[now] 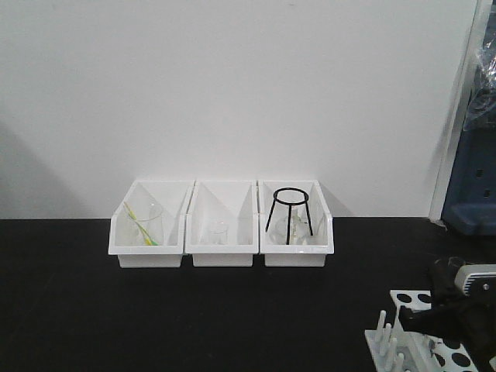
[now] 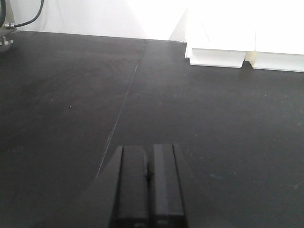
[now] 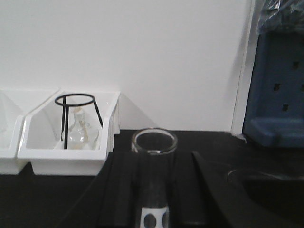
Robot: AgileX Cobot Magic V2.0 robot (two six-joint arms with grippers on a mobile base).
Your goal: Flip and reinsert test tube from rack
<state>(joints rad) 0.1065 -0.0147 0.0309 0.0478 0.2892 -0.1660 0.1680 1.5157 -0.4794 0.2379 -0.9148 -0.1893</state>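
— What sits on the black table (image 1: 201,310)?
— The rack (image 1: 408,335). The right gripper (image 3: 154,159) hangs directly over the rack, reaching forward, fingers clamped on the test tube (image 3: 153,183).
— And the tube's axis?
— Vertical, open rim up, above the rack's holed plate; its lower end is hidden.
— The left gripper (image 2: 148,190)?
— Low over the table, fingers pressed together, with the rack outside its camera's view.
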